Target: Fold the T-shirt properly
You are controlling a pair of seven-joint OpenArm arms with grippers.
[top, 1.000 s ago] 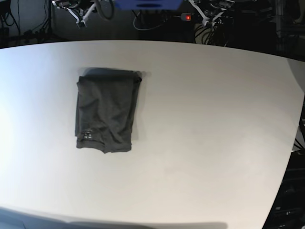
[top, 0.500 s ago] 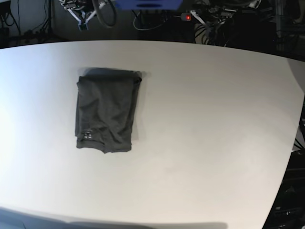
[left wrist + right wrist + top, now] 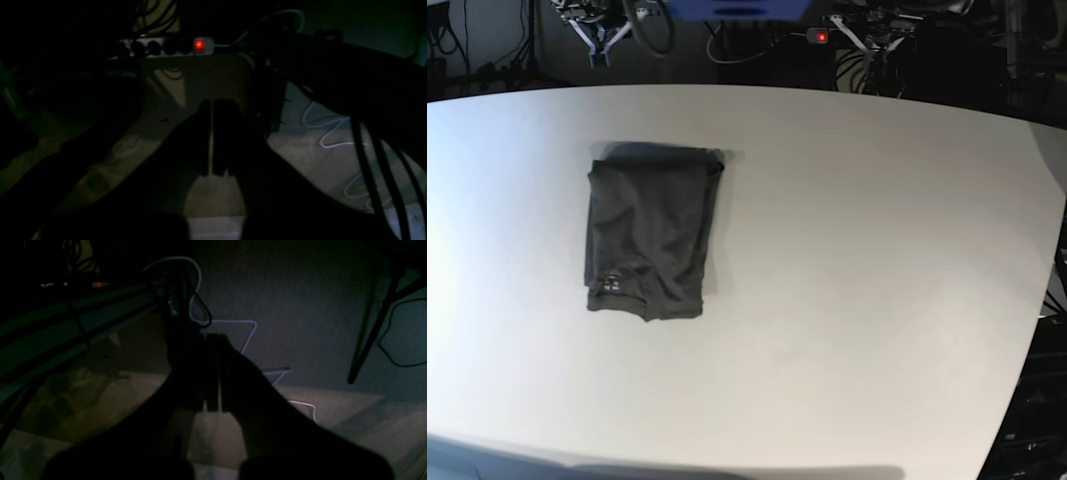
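T-shirt point(image 3: 649, 232): plain dark grey, thin wrinkly fabric, no print. Folded into a compact upright rectangle, taller than wide, several layers stacked. Lying flat on the white tabletop point(image 3: 857, 260), on its left half as seen from the base view, nearer the far edge than the near one. Far edge straight and fairly neat, with a small tuck of cloth poking out at the far right corner. Long sides roughly parallel, the right one slightly wavy. Near edge uneven, sagging lower toward the right. Small dark label patch point(image 3: 610, 284) with pale marks at the near left corner. Soft creases running lengthwise across the top layer. Not visible in either wrist view.
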